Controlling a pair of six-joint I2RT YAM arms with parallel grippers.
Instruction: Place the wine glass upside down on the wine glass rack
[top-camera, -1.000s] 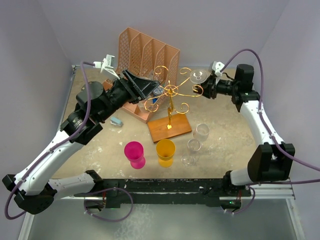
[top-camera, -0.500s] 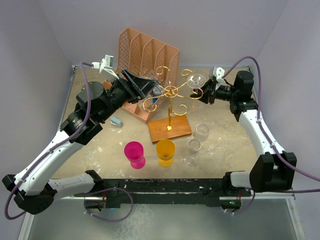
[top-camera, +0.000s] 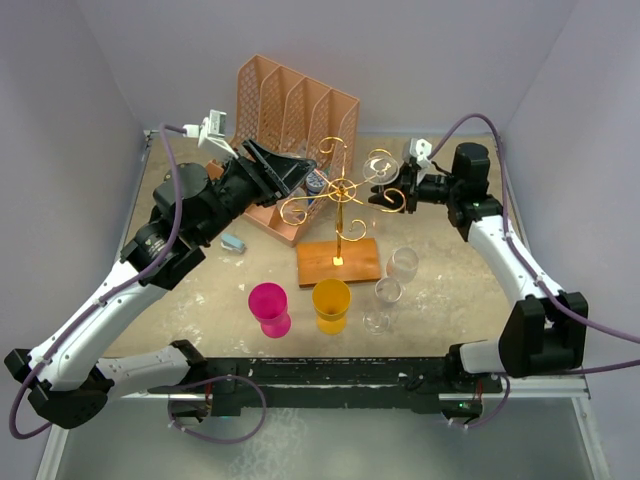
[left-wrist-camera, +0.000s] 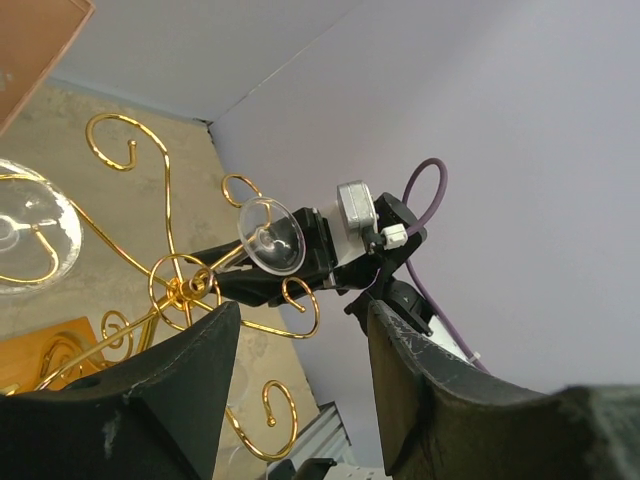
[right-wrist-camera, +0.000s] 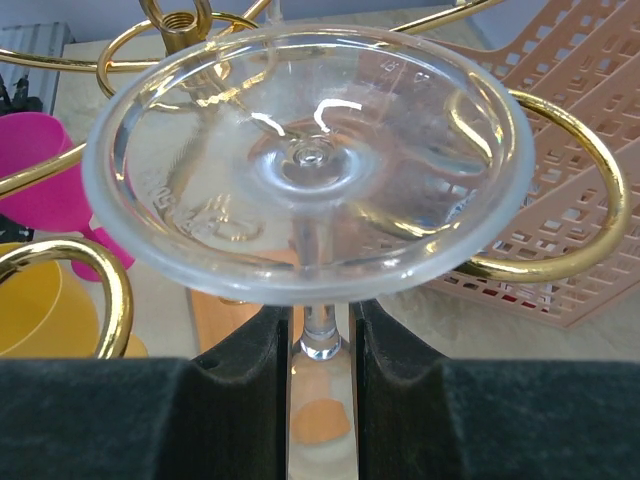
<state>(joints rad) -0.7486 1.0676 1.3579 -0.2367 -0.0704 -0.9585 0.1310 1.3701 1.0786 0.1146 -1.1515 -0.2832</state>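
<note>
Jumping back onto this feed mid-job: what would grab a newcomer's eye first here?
First the gold wine glass rack at the middle of the table, with the right gripper clamped on the stem of a clear wine glass, whose round foot sits in among the rack's curled arms. After that, the pink cup and yellow cup side by side in front of the rack.

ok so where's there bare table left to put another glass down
Bare table lies between the three clear glasses and the right arm; a smaller patch sits left of the pink cup. It is crowded from that cup past the yellow cup to the rack base.
</note>
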